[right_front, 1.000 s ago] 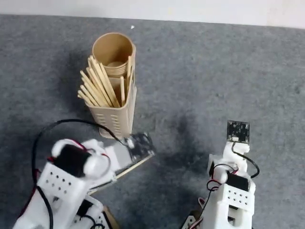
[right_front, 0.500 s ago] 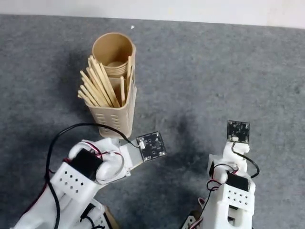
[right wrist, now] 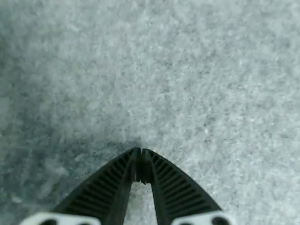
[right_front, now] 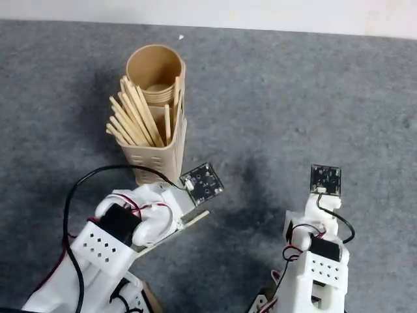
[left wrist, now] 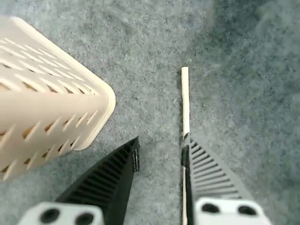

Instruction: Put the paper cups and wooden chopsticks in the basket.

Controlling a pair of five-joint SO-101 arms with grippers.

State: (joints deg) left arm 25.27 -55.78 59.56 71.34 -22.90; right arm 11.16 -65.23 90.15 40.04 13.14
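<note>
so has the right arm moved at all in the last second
No. The right arm sits where it was, just as far from the basket.

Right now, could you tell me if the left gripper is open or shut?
Open: the left gripper shows a clear gap, a chopstick beside one finger.

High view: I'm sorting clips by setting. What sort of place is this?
Probably a robotics workbench, not a kitchen: a grey carpet-like mat is the work surface, the white left arm and right arm show exposed wiring, and a slotted beige basket holds paper cups and wooden chopsticks.
</note>
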